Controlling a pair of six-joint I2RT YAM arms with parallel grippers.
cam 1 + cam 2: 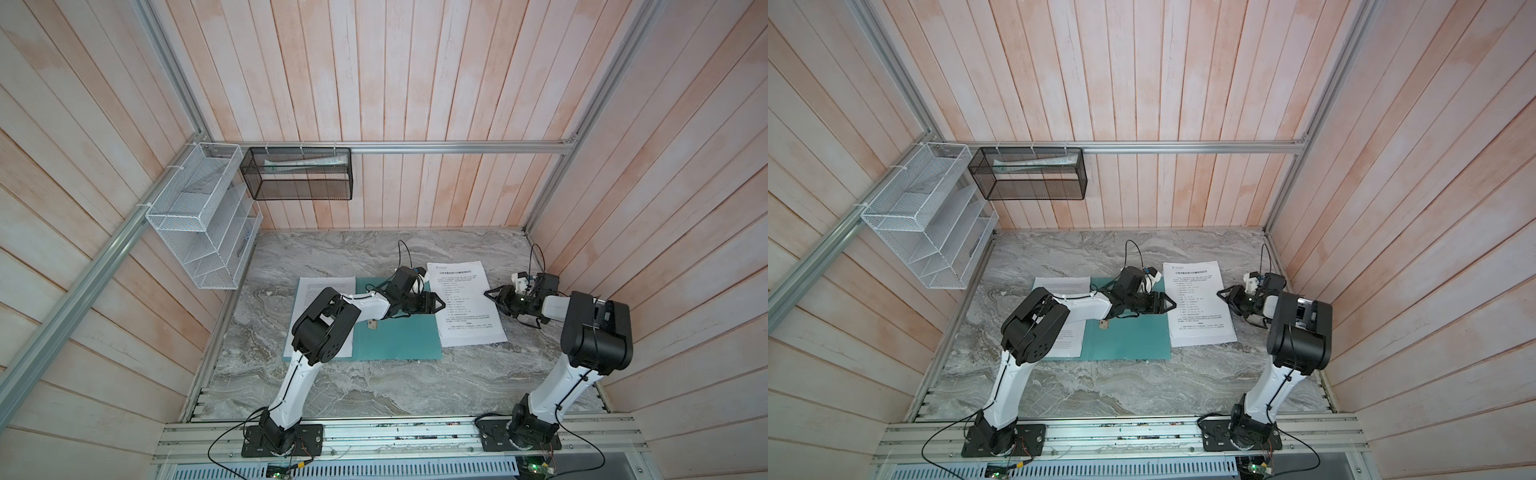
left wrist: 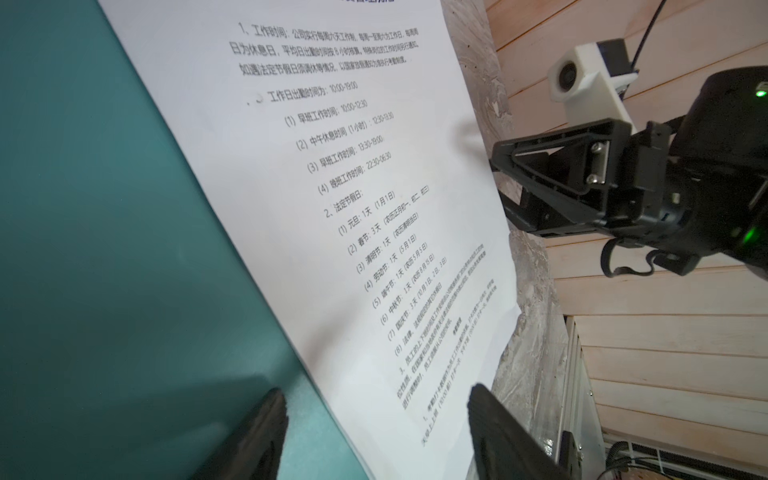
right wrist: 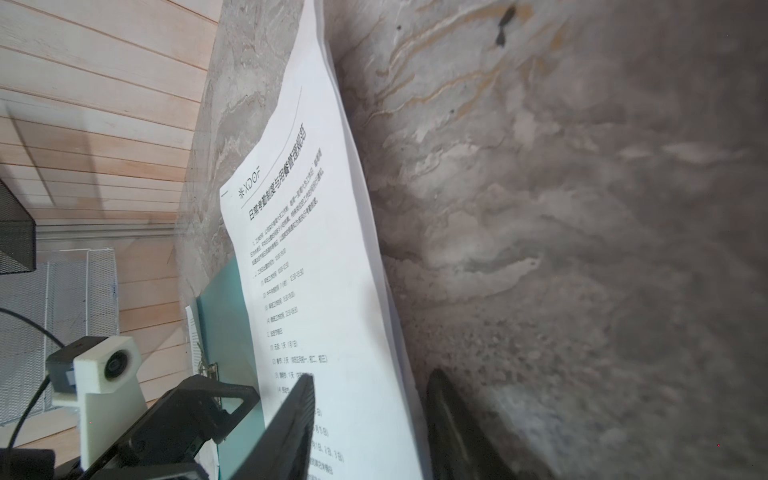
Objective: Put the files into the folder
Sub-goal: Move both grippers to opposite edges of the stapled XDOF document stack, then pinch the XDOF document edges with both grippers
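Behind my left claw (image 1: 440, 304), under that arm's elbow, a printed sheet (image 1: 324, 286) is lying against the left side of the teal folder (image 1: 399, 340). The folder is lying flat on the tabletop (image 1: 374, 386), its metal fastener clip (image 1: 372, 325) showing beneath my forearm. My left claw is hovering wide open and gripping nothing, one finger over the folder, the other over the left edge of the headed sheets (image 1: 465, 303). Those sheets are lying between my two claws, overlapping the folder's right edge. My right claw (image 1: 490, 297) is standing partly open, straddling the sheets' right edge; I cannot tell whether it is touching the paper.
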